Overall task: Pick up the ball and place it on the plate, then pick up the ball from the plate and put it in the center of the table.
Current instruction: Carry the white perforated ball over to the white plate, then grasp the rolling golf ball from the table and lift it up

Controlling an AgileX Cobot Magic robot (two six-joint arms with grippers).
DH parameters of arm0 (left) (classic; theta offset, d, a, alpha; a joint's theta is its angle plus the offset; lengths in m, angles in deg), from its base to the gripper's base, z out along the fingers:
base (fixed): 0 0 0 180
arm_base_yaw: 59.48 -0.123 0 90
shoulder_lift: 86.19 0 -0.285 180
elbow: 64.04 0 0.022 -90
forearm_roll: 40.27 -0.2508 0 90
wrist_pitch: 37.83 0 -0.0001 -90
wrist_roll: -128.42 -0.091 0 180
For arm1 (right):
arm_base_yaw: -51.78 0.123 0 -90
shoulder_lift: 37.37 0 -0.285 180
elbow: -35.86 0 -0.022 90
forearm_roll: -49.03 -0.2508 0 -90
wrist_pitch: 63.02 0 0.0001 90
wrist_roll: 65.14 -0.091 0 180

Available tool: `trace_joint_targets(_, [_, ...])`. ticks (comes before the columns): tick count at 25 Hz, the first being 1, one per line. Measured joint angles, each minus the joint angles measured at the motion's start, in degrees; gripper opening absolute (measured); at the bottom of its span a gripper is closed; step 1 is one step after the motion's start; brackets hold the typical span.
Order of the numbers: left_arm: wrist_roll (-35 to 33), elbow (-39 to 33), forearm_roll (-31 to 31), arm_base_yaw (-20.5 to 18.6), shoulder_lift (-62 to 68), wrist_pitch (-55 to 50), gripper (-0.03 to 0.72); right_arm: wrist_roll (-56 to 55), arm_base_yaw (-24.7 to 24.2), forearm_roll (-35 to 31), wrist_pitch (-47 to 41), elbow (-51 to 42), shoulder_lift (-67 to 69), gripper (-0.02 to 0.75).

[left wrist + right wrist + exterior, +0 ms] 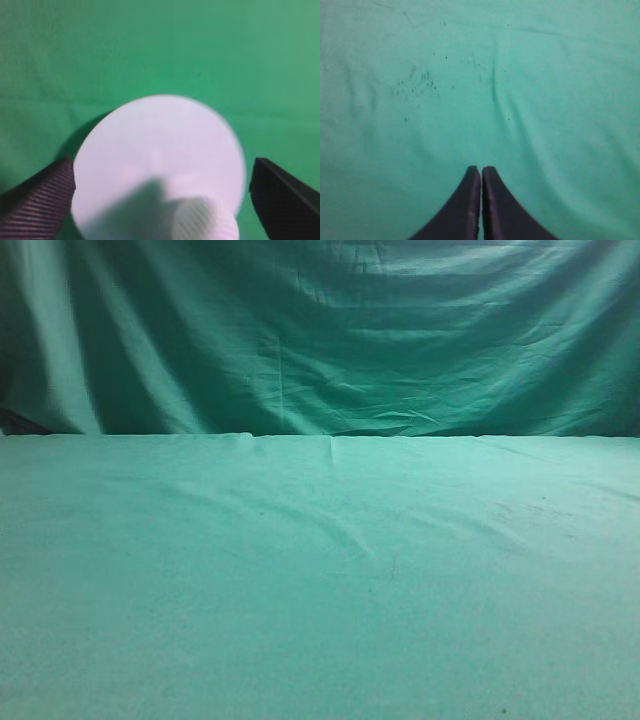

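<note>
In the left wrist view a blurred white round plate (160, 115) lies on the teal-green table (160, 45). The white ball (207, 220) shows at the plate's near edge, at the bottom of the frame, partly cut off, with a dark shadow to its left. My left gripper (161, 165) is open, its jaws wide apart on either side of the plate and not touching the ball. My right gripper (481, 170) is shut and empty above bare cloth. The exterior view shows only the table (320, 580); ball, plate and both grippers are out of view there.
A draped green cloth backdrop (320, 330) hangs behind the table's far edge. The cloth under the right gripper has small dark specks (420, 82) and a shallow wrinkle (494, 85).
</note>
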Motion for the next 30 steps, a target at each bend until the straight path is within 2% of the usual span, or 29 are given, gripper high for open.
trace_joint_targets(3, [-4.39,5.41,7.62,0.00,0.00,-4.97,0.642,0.00,0.00,-0.11,0.00,0.00,0.00,0.000])
trace_joint_targets(4, [-6.47,7.64,10.84,0.20,0.00,-7.14,0.582,0.00,0.00,-0.11,0.00,0.00,0.00,0.000])
trace_joint_targets(7, [-13.29,13.66,19.82,1.42,-0.12,-13.62,0.486,0.02,0.00,-0.19,-0.86,0.25,0.00,0.000])
trace_joint_targets(10, [-19.16,17.78,26.17,3.21,-0.80,-18.62,0.291,0.02,0.00,-0.19,-3.97,1.97,0.00,0.000])
trace_joint_targets(12, [-22.07,18.69,28.39,4.48,-2.40,-19.89,0.113,0.02,0.00,-0.07,-6.17,3.91,0.00,0.000])
trace_joint_targets(15, [-24.71,18.70,29.43,6.23,-6.33,-20.50,0.000,0.12,0.00,0.42,-9.51,5.93,0.00,0.000])
trace_joint_targets(18, [-25.51,18.70,29.38,7.84,-11.33,-21.34,0.000,-1.11,2.17,3.31,-11.83,6.52,0.00,0.000])
trace_joint_targets(22, [-27.23,15.56,29.94,9.17,-20.31,-19.66,0.000,-7.44,7.56,10.77,-15.57,6.57,0.00,0.000])
trace_joint_targets(25, [-28.96,9.37,30.34,9.17,-28.16,-15.56,0.000,-11.42,10.63,14.60,-17.34,6.57,0.00,0.000])
trace_joint_targets(30, [-33.11,-4.20,32.21,9.17,-40.94,-9.70,0.000,-12.78,13.11,15.24,-17.42,6.65,0.00,0.000])
